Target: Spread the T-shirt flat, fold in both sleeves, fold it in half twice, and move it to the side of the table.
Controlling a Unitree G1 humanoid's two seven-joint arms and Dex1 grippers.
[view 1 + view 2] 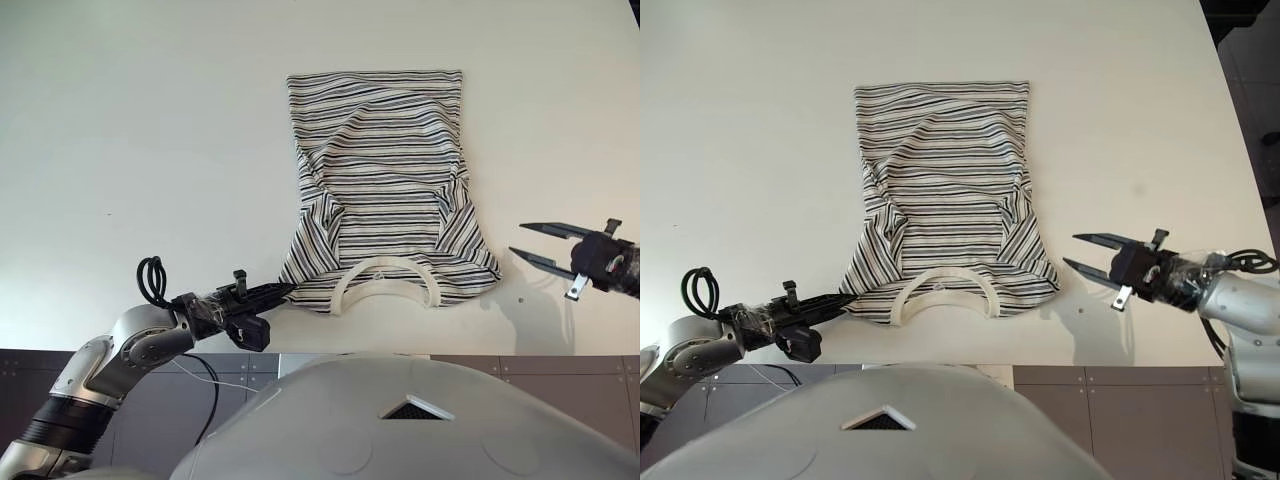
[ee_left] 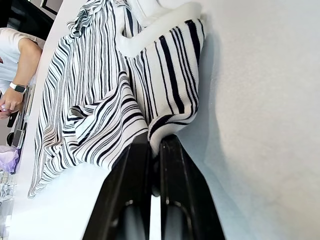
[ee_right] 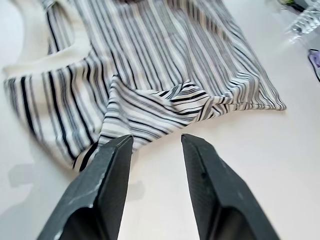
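Currently, left end effector (image 1: 283, 291) clamps shirt (image 1: 385, 180) corner at 7 o'clock; right end effector (image 1: 1076, 251) released, clear, at 4 o'clock.

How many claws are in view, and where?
2. The left claw is at the shirt's near left corner, shut on the fabric. The right claw is open just off the shirt's near right corner, not touching it.
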